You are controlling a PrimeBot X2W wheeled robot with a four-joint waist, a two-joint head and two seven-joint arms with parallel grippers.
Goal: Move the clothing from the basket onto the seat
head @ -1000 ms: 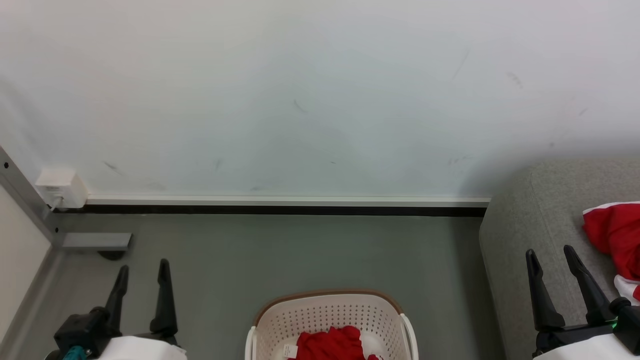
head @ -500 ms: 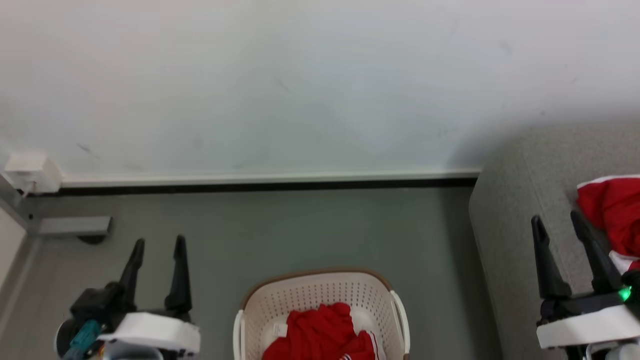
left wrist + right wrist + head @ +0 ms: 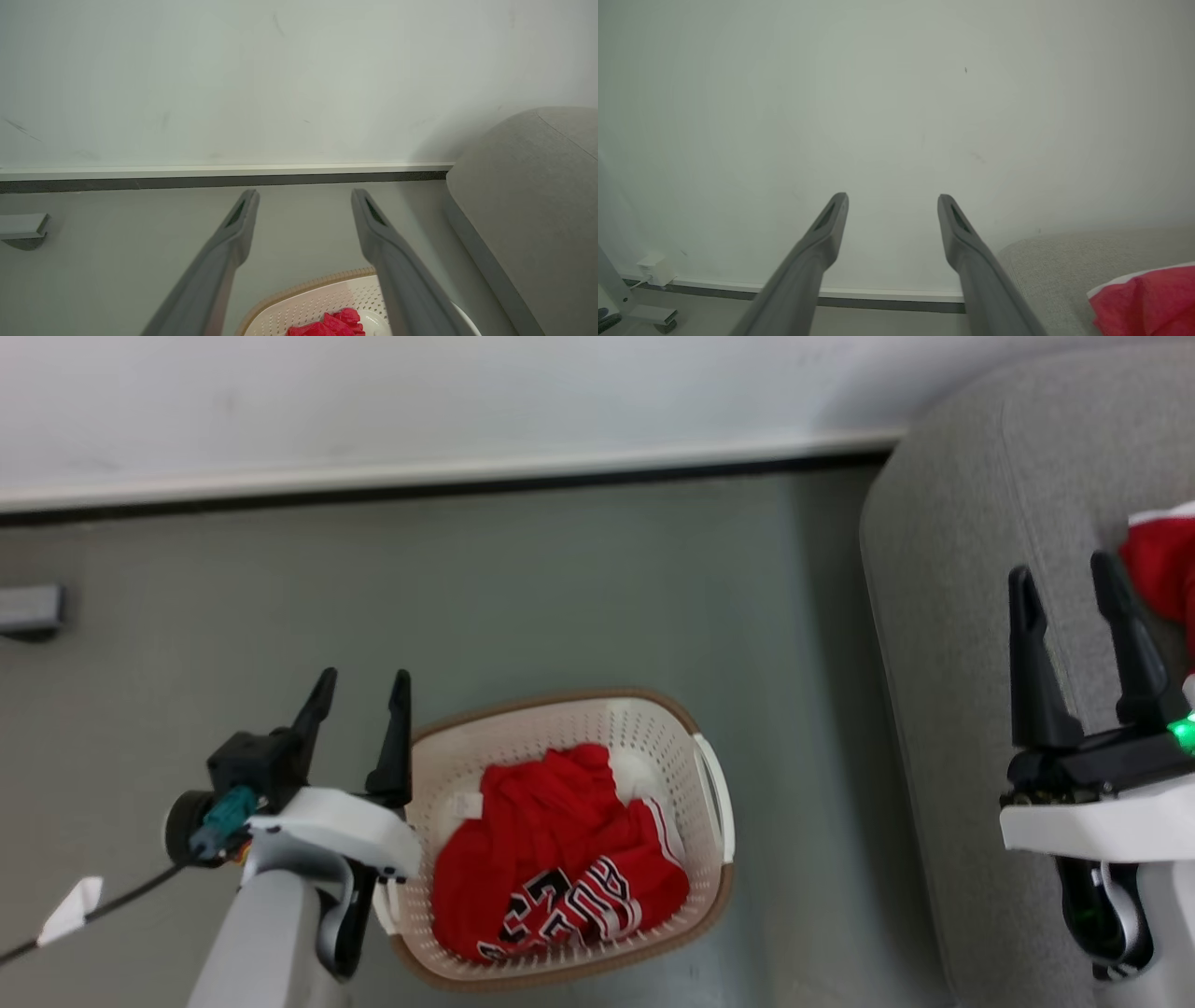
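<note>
Red, white-trimmed thin-fabric clothing [image 3: 551, 831] is lying bunched in the cream perforated plastic basket [image 3: 560, 702] at lower centre, while the left tool [image 3: 364, 678] and the right tool [image 3: 1061, 569] are hanging spread apart and empty, so a shallow pinch is likely risking loose folds slipping short of the light-grey fabric sofa [image 3: 952, 569] at right.

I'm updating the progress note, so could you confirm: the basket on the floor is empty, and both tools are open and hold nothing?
Not quite: the basket is not empty; red clothing lies bunched inside it, as the head view shows. The rest holds: the basket stands on the floor, and the left tool and right tool are both open and hold nothing.
</note>
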